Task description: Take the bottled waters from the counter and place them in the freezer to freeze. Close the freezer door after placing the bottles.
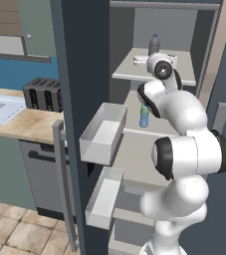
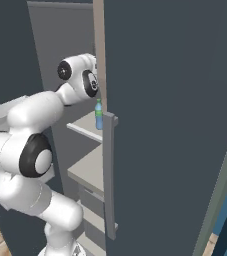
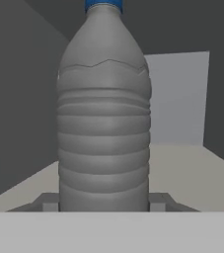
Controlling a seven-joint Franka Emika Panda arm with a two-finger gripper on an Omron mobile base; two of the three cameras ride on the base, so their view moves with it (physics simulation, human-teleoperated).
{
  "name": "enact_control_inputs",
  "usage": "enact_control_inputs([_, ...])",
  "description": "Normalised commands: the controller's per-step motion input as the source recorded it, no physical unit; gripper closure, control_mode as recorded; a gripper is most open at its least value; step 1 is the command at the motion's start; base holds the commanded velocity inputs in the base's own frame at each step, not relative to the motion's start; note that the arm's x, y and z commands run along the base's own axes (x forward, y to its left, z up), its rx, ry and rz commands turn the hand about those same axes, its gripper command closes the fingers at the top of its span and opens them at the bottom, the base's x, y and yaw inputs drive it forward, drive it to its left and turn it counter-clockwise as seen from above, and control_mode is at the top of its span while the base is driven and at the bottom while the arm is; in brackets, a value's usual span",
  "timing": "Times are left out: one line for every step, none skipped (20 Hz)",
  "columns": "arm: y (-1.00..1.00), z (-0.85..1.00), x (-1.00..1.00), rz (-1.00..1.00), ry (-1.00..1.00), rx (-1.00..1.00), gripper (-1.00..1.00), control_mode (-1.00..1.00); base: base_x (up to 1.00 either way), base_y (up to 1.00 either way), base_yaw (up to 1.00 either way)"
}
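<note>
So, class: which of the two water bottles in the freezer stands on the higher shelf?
The grey bottle, on the upper shelf; the blue, green-capped bottle stands one shelf lower.

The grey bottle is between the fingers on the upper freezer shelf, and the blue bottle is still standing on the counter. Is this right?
Not quite. The blue bottle stands on a lower freezer shelf, not on the counter; the left base view shows it. The grey bottle is indeed between the fingers on the upper shelf.

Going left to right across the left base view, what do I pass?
Counter → toaster → freezer door with its white bins → blue bottle on the middle shelf → grey bottle on the upper shelf, by the gripper.
</note>
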Motion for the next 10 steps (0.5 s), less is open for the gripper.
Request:
enact_control_inputs([0.00, -0.13, 0.09, 0.00, -0.06, 0.00, 1.00, -1.00, 0.00, 0.00, 0.00])
enact_control_inputs([0.00, -0.14, 0.09, 0.00, -0.05, 0.00, 1.00, -1.00, 0.00, 0.00, 0.00])
enact_control_inputs([0.00, -0.14, 0.08, 0.00, -0.05, 0.00, 1.00, -1.00, 0.00, 0.00, 0.00])
enact_control_inputs([0.00, -0.16, 0.06, 0.00, -0.05, 0.00, 1.00, -1.00, 0.00, 0.00, 0.00])
enact_control_inputs([0.00, -0.17, 0.05, 0.00, -0.05, 0.00, 1.00, -1.00, 0.00, 0.00, 0.00])
enact_control_inputs([0.00, -0.23, 0.01, 0.00, -0.06, 0.00, 1.00, -1.00, 0.00, 0.00, 0.00])
enact_control_inputs([0.01, -0.26, 0.00, 0.00, -0.09, 0.00, 1.00, -1.00, 0.00, 0.00, 0.00])
enact_control_inputs([0.00, -0.19, 0.00, 0.00, -0.07, 0.00, 1.00, -1.00, 0.00, 0.00, 0.00])
enact_control_inputs([0.00, -0.17, 0.00, 0.00, -0.07, 0.00, 1.00, -1.00, 0.00, 0.00, 0.00])
enact_control_inputs([0.00, -0.13, 0.00, 0.00, -0.05, 0.00, -1.00, -1.00, 0.00, 0.00, 0.00])
